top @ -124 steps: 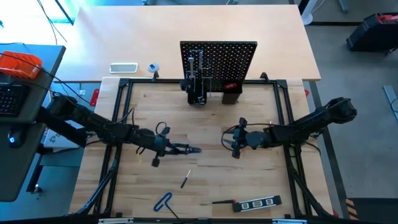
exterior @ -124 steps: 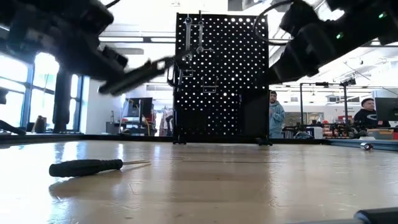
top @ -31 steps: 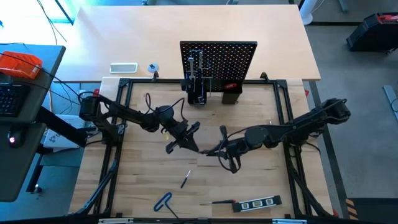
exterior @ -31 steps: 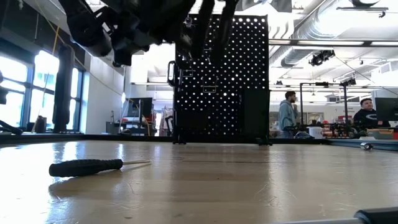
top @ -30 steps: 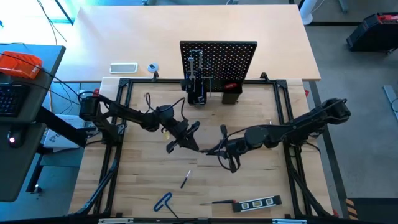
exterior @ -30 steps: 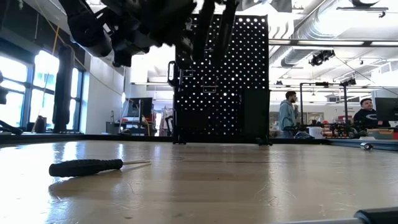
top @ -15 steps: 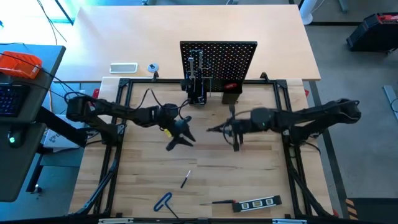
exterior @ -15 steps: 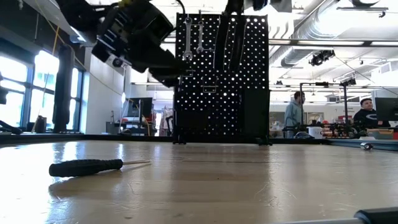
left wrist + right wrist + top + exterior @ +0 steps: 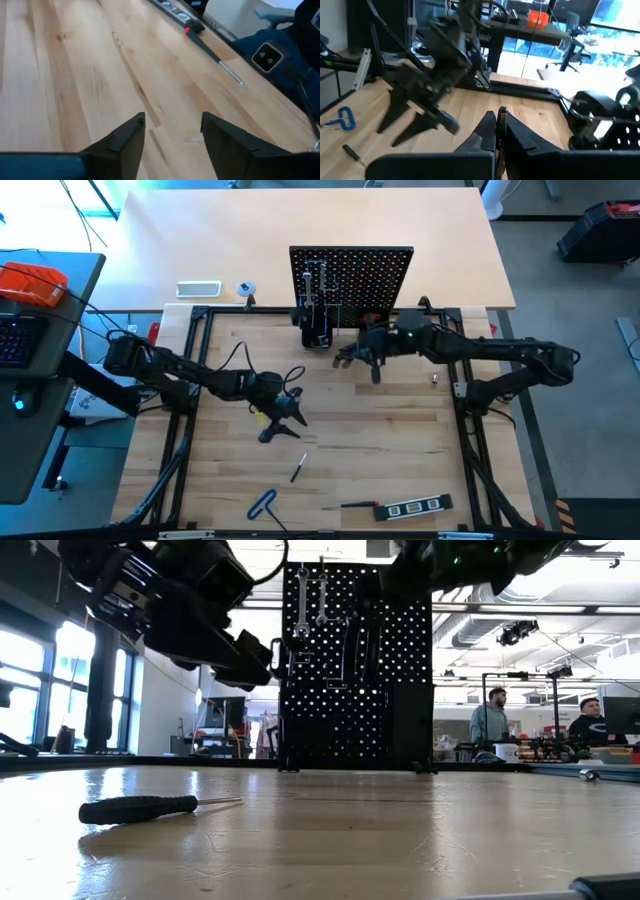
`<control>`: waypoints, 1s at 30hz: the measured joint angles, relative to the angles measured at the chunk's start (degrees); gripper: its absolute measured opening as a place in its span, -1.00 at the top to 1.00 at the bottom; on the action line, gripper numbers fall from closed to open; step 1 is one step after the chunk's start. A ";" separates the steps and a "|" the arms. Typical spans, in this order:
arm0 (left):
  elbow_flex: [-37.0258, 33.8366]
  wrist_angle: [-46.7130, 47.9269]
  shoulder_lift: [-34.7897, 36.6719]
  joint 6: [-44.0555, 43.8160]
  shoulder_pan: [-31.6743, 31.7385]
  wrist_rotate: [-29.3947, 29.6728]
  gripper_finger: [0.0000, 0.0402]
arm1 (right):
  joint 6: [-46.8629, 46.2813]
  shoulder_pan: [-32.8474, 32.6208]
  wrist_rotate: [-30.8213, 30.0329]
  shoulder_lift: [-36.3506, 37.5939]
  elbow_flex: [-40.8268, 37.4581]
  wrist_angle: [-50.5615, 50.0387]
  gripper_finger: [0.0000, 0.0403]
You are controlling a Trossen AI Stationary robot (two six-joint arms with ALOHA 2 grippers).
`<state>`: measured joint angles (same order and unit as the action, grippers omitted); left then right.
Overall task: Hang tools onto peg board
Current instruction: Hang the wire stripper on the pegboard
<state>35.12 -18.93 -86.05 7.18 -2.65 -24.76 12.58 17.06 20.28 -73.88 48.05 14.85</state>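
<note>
No readable writing; left gripper [image 9: 172, 132] open, empty; right gripper [image 9: 498, 125] closed on a thin tool

A robotics lab: exposed ceiling ducts [image 9: 530, 570], big windows [image 9: 40, 690], far benches with gear [image 9: 560, 748], people [image 9: 492, 720] working, and desks with monitors [image 9: 615, 12].

In the low view the right claw [image 9: 368, 584] merges into the dark peg board [image 9: 400, 660] behind it.

One peg board [image 9: 351, 275], two screwdrivers [image 9: 298, 470], one hex key [image 9: 263, 504], one level [image 9: 414, 507].
</note>
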 joint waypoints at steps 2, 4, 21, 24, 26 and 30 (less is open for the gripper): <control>-0.28 -1.87 -0.03 -0.62 -0.53 0.30 0.00 | 0.00 1.22 0.62 -1.42 0.00 0.02 1.00; -0.29 -2.76 -0.03 -0.91 -0.89 0.31 -0.07 | -0.01 2.42 2.15 -2.86 0.00 0.07 1.00; -0.31 -4.20 -0.42 -4.54 -2.73 3.04 -0.28 | 8.47 4.46 6.64 -14.32 21.06 -23.14 1.00; -0.31 -4.03 -0.42 -4.32 -2.78 3.04 -0.28 | 8.48 5.13 6.79 -14.32 21.74 -23.44 1.00; -0.31 -3.97 -0.42 -4.08 -2.78 3.06 -0.28 | 8.49 6.00 6.76 -14.32 21.68 -23.76 1.00; -0.31 -3.98 -0.42 -4.08 -2.78 3.33 -0.28 | 8.48 7.73 6.66 -14.39 21.27 -25.04 1.00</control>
<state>34.81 -22.91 -86.48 3.09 -5.43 -21.43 21.06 24.79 26.94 -88.27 69.32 -10.19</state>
